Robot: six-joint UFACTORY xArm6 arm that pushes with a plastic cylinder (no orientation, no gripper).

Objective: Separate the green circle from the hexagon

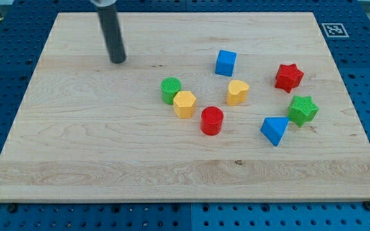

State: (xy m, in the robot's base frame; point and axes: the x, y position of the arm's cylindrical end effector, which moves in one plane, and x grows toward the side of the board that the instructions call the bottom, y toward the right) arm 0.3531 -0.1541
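The green circle point(170, 90) sits near the board's middle, touching the yellow hexagon point(185, 104) just below and to its right. My tip point(117, 61) rests on the board toward the view's upper left, well apart from the green circle, up and to its left. It touches no block.
A red circle point(212, 120) lies right of the hexagon. A yellow heart point(237, 92), a blue cube point(225, 63), a red star point(288, 77), a green star point(302, 110) and a blue triangle point(274, 130) lie further right. The wooden board point(76, 160) has blue pegboard around it.
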